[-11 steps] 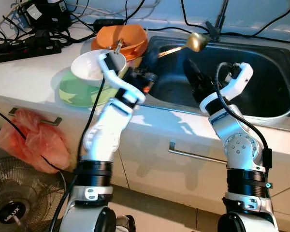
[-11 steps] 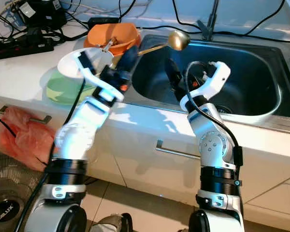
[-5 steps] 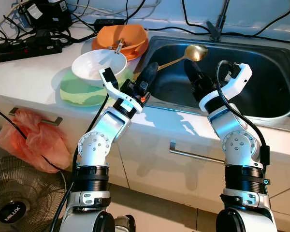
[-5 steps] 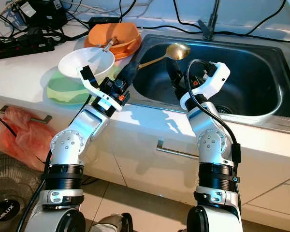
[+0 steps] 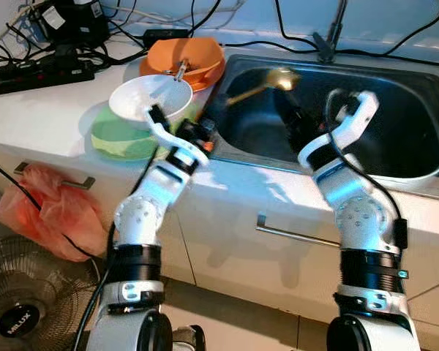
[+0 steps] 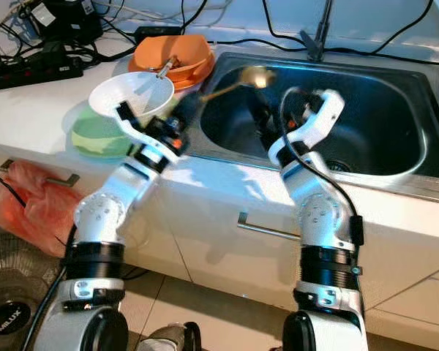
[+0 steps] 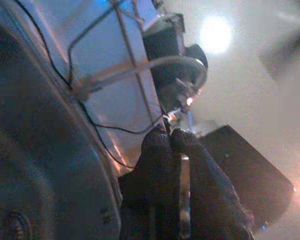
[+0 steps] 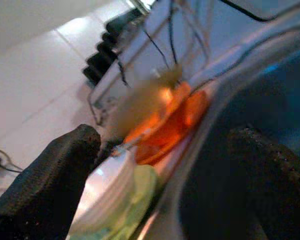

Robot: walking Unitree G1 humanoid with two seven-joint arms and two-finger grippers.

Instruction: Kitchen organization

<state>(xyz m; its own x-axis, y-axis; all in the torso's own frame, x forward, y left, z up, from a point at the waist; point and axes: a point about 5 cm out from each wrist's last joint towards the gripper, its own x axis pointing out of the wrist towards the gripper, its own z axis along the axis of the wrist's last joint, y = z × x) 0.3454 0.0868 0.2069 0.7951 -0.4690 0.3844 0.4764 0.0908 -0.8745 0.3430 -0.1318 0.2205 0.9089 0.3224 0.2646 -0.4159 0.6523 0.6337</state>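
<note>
A gold ladle [image 5: 280, 78] reaches out over the steel sink [image 5: 410, 172], blurred by motion. My left gripper [image 5: 208, 123] is shut on its thin handle [image 7: 184, 170] at the sink's left rim. My right gripper [image 5: 287, 111] is held level above the basin just below the ladle's bowl, and its fingers [image 8: 55, 175] stand wide open with nothing between them. On the counter to the left, a white bowl [image 5: 150, 99] rests on a green plate [image 5: 113, 139]. Behind them an orange bowl [image 5: 186, 55] holds a utensil.
A faucet [image 5: 333, 33] rises behind the sink. A black power strip [image 5: 40, 73] and tangled cables lie at the counter's back left. A pink bag [image 5: 47, 208] hangs on a drawer handle, with a floor fan [image 5: 18, 314] below it.
My left gripper has drawn back left and slightly lower with the ladle, so the ladle's bowl has shifted left over the sink. The right gripper has barely moved.
</note>
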